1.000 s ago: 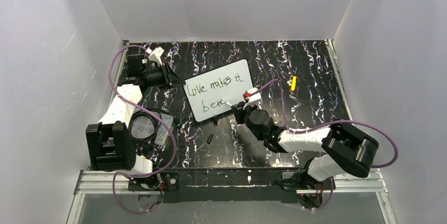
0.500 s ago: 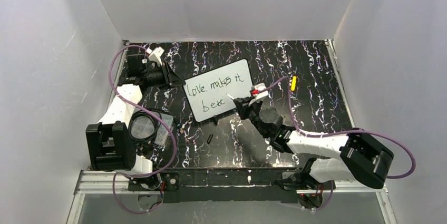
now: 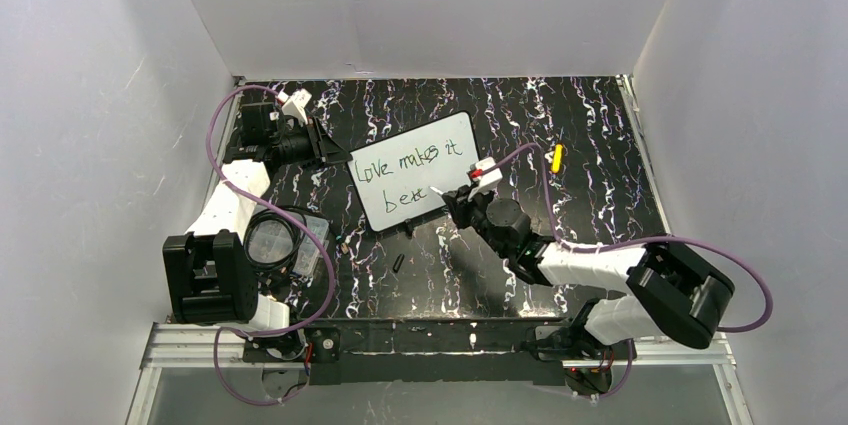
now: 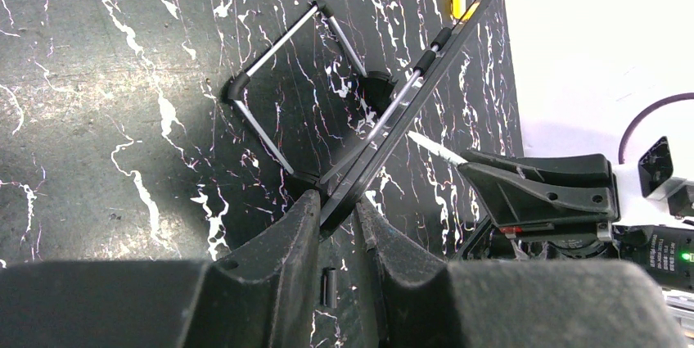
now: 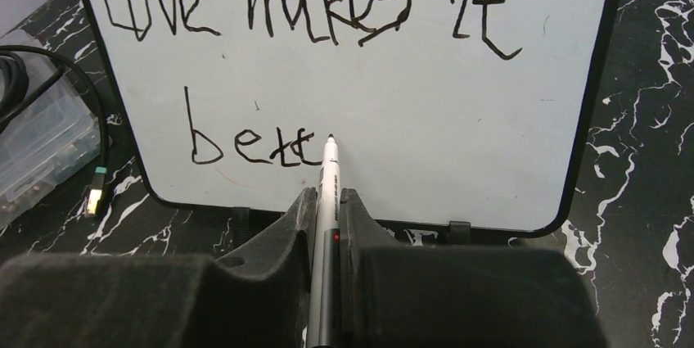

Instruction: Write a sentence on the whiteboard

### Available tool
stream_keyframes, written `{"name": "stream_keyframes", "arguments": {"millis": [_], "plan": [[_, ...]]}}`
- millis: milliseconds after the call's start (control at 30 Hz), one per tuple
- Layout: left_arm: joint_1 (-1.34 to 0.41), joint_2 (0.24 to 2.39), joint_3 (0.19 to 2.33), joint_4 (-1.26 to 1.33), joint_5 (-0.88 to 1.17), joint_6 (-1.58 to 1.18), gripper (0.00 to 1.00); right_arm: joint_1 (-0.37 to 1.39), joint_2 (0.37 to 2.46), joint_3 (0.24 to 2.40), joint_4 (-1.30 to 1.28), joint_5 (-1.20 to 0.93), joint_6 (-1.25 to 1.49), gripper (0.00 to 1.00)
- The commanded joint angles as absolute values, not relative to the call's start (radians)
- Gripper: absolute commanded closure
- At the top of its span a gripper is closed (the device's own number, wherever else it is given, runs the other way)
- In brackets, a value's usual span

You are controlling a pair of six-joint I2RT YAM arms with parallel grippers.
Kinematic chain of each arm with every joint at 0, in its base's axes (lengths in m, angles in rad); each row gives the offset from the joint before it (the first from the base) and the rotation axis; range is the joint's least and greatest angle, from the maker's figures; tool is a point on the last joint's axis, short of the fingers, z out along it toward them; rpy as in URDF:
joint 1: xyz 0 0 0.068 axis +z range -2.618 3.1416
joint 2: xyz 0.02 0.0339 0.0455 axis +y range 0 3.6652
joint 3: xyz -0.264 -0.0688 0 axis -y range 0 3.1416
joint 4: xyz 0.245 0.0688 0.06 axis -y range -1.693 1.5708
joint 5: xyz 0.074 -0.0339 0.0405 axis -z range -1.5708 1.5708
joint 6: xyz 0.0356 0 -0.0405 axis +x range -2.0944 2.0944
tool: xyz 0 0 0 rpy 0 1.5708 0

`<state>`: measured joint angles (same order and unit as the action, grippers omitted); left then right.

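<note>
Right fingers (image 5: 288, 229) grip pen (image 5: 330, 169), elbow (image 3: 672, 290) swung leftward; left fingers (image 4: 288, 237) still clamp whiteboard (image 5: 458, 135).

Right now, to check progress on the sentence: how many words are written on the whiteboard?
4 on the whiteboard: Love, makes and it along the top line, left to right; an unfinished bett lower left, just left of the marker tip. None looks hidden.

left gripper (image 4: 335, 201) pinched shut, arm along the desk (image 3: 600, 115) left edge; right gripper (image 5: 327, 196) clamped, arm extended mid-desk
</note>
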<state>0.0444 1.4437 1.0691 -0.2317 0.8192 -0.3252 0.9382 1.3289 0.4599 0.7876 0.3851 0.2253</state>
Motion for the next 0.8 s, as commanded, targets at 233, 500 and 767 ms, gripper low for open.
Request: {"name": "stream_keyframes", "arguments": {"millis": [233, 500, 767], "plan": [[0.034, 1.421, 1.085, -0.247, 0.84, -0.327, 0.81, 0.907, 1.378, 0.488, 0.861, 0.339, 0.24, 0.99], [0.033, 1.423, 1.087, -0.247, 0.842, -0.327, 0.81, 0.906, 1.405, 0.497, 0.858, 0.347, 0.242, 0.99], [0.034, 1.421, 1.089, -0.247, 0.845, -0.329, 0.81, 0.905, 1.363, 0.476, 0.842, 0.418, 0.243, 0.99]]}}
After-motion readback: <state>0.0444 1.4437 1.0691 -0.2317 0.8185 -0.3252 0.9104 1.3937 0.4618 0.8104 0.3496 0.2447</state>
